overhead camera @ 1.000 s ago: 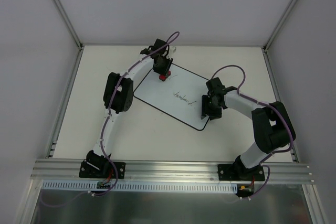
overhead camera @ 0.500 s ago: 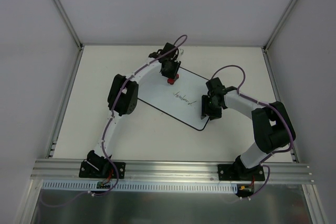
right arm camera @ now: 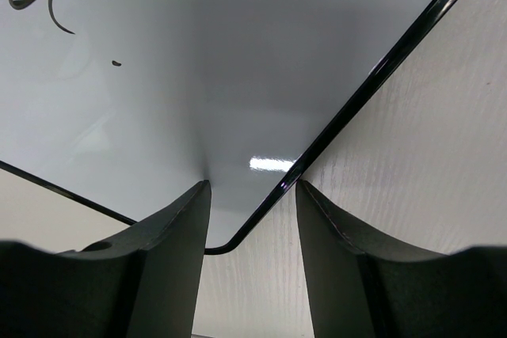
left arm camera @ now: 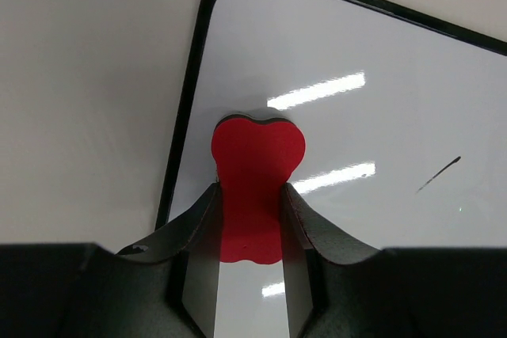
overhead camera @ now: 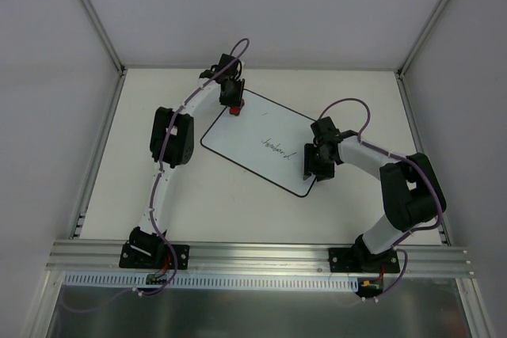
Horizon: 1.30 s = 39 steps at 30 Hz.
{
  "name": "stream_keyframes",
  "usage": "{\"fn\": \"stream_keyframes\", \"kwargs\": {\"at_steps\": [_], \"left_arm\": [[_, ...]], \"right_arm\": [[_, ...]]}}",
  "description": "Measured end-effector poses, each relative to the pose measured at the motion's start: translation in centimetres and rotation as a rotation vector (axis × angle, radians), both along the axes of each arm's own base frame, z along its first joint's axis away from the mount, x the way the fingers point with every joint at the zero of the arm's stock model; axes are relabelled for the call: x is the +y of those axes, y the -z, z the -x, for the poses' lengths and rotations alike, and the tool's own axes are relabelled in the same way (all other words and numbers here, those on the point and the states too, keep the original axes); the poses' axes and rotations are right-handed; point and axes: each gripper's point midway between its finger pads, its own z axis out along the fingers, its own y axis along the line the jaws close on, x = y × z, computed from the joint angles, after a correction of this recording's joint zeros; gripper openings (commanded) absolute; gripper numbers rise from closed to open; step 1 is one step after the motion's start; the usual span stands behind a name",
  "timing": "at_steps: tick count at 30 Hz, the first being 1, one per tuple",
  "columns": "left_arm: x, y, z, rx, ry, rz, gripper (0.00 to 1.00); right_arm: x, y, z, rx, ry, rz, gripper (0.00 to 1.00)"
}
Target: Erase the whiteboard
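The whiteboard (overhead camera: 253, 136) lies tilted on the table, with dark handwriting (overhead camera: 276, 146) right of its middle. My left gripper (overhead camera: 234, 103) is shut on the red bone-shaped eraser (overhead camera: 235, 108) and holds it on the board's far left corner. In the left wrist view the eraser (left arm camera: 257, 156) sits between the fingers of the left gripper (left arm camera: 250, 192), on the board (left arm camera: 372, 124) near its black rim. My right gripper (overhead camera: 310, 169) is open at the board's near right corner. In the right wrist view the right gripper (right arm camera: 252, 187) straddles the rim, one finger on the board (right arm camera: 174, 77).
White walls and aluminium posts (overhead camera: 91, 13) enclose the table (overhead camera: 142, 116). A metal rail (overhead camera: 261, 255) runs along the near edge by the arm bases. A short dark stroke (left arm camera: 437, 174) marks the board right of the eraser.
My left gripper swept the eraser right along the board's far edge, then back left to the far left corner. The right arm and the board have not moved.
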Motion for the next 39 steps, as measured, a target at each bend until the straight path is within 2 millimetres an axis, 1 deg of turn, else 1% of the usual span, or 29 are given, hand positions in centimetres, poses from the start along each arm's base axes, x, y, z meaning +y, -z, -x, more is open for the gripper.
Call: {"fn": "stream_keyframes", "kwargs": {"at_steps": [4,8,14,17,19,21,22,24,26,29,33,35,39], "left_arm": [[-1.3,0.0,0.2,-0.016,0.065,-0.014,0.11],[-4.1,0.0,0.8,-0.042,0.157,-0.035,0.12],[-9.0,0.0,3.3,-0.07,0.312,-0.065,0.2],[-10.5,0.0,4.2,-0.075,0.358,-0.067,0.25],[-11.0,0.0,4.6,-0.075,0.374,-0.067,0.32],[-11.1,0.0,4.7,-0.076,0.376,-0.069,0.39],[-11.1,0.0,4.7,-0.076,0.376,-0.069,0.42],[-11.0,0.1,4.7,-0.071,0.371,-0.07,0.42],[-10.7,0.3,4.8,-0.061,0.364,-0.072,0.39],[-10.5,0.3,4.6,-0.053,0.336,-0.064,0.28],[-9.5,0.5,4.1,-0.038,0.259,-0.048,0.27],[-8.8,0.6,3.5,-0.031,0.215,-0.032,0.27],[-6.0,0.5,1.7,-0.031,0.127,-0.015,0.27]], "right_arm": [[0.0,0.0,0.0,0.0,-0.001,0.0,0.51],[0.0,0.0,0.0,0.0,-0.002,0.001,0.51],[0.0,0.0,0.0,0.0,-0.005,0.001,0.51],[0.0,0.0,0.0,0.0,-0.006,0.0,0.52],[0.0,0.0,0.0,-0.001,-0.006,0.0,0.52],[0.0,0.0,0.1,-0.001,-0.007,-0.001,0.52],[0.0,0.0,0.1,0.0,-0.007,-0.001,0.52],[0.0,0.0,0.1,0.0,-0.008,-0.001,0.52],[0.0,0.0,0.1,0.0,-0.009,-0.001,0.52],[0.0,-0.1,0.2,0.0,-0.017,0.002,0.52],[0.0,-0.7,0.4,-0.01,-0.029,0.0,0.52],[0.0,-1.1,0.3,-0.024,-0.032,-0.005,0.52],[-0.2,-1.3,0.6,-0.03,-0.032,-0.008,0.52]]}}
